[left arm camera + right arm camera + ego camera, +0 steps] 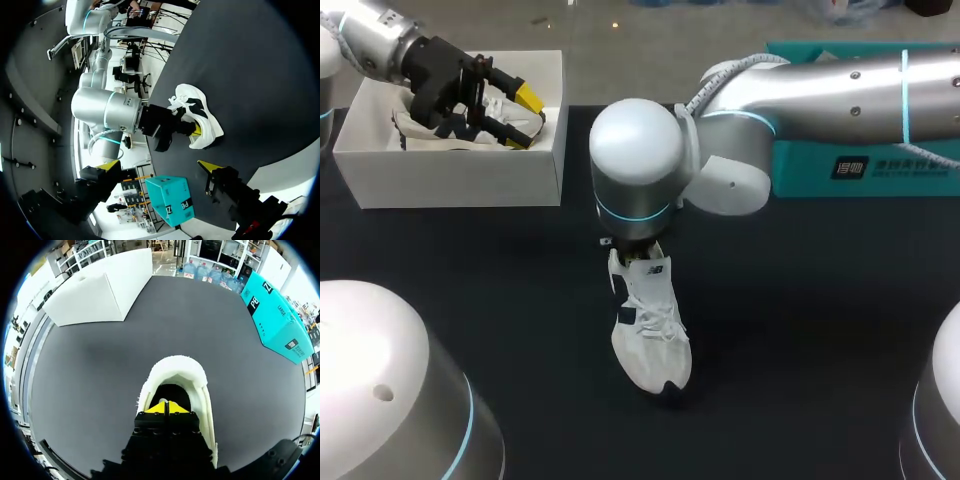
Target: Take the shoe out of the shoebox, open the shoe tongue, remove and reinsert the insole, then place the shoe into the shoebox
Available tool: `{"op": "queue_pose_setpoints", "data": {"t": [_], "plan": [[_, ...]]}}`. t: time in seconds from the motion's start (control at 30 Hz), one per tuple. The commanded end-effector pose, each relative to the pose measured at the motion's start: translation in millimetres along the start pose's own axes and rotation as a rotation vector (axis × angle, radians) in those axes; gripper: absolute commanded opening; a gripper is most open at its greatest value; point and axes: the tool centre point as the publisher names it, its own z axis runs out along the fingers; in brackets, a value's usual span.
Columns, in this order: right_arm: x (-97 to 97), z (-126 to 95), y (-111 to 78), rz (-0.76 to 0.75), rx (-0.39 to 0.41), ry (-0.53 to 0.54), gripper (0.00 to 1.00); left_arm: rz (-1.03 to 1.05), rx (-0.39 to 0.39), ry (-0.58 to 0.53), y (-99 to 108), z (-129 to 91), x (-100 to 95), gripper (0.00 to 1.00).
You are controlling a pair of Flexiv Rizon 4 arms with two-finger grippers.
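Observation:
A white shoe [651, 328] stands on the black table, toe toward the front edge. My right arm [635, 165] hangs over its heel and hides its gripper in the head view. In the right wrist view the right gripper [166, 408] is shut, yellow tips pressed together inside the shoe's heel opening [176, 371]. The left wrist view shows the shoe [200, 112] with the right gripper [196, 131] in its opening. My left gripper [525, 118] is open above the white shoebox [450, 175] at the back left, nothing between its fingers [210, 167].
A second white shoe [425, 130] lies inside the shoebox under my left gripper. A teal box [865, 165] stands at the back right, behind my right arm; it also shows in the wrist views [277, 315] [170, 200]. Dark table cloth surrounds the shoe.

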Motion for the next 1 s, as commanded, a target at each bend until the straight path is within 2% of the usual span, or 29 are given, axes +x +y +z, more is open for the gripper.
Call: {"op": "queue_pose_setpoints", "data": {"t": [0.03, 0.13, 0.33, 0.43, 0.73, 0.83, 1.0], "plan": [[1.2, 9, -1.6, -0.008, 0.000, -0.009, 0.00, 0.001, 0.002, 0.003, 0, -1, 0.2, 1.00], [3.7, 18, -3.0, -0.026, 0.039, -0.032, 0.00, 0.001, 0.002, 0.003, 0, -1, 0.2, 1.00], [2.0, 38, -10.4, -0.026, 0.109, 0.000, 0.00, 0.001, 0.002, 0.003, 0, -1, 0.2, 1.00], [1.6, 30, -9.4, -0.032, 0.105, 0.001, 0.00, 0.001, 0.002, 0.003, 0, -1, 0.2, 1.00], [1.5, -13, -3.3, -0.100, 0.111, 0.023, 0.00, 0.001, 0.002, 0.003, 0, -1, 0.2, 1.00], [-0.2, -14, -4.2, -0.126, 0.136, 0.028, 0.00, 0.001, 0.002, 0.003, 0, -1, 0.2, 1.00], [-1.4, 3, -13.1, -0.131, 0.223, 0.048, 0.00, 0.001, 0.002, 0.003, 0, -1, 0.2, 1.00]]}}
